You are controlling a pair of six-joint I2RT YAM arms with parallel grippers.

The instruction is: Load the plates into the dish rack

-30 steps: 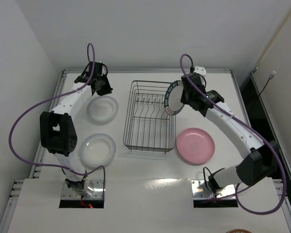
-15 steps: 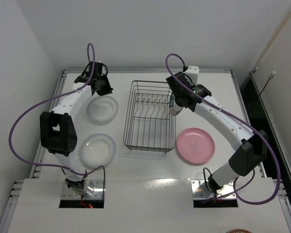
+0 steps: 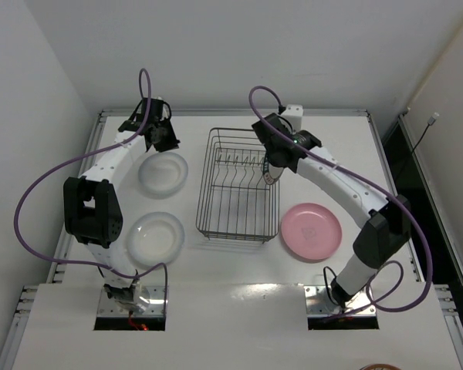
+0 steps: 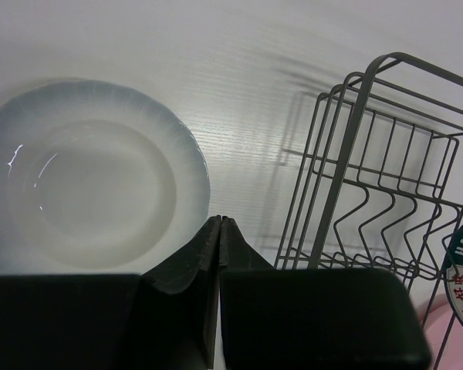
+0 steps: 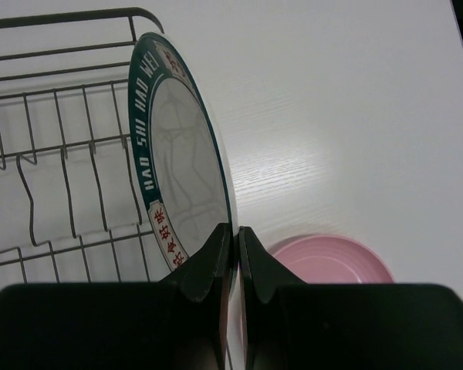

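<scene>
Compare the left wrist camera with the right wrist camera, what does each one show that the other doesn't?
Left wrist only: a translucent whitish plate lying flat on the table, and the left gripper shut on nothing. Right wrist only: the right gripper pinching the rim of the patterned plate, held on edge at the dish rack. Both: the dish rack, the patterned plate and the pink plate, the last two mere slivers in the left wrist view.
</scene>
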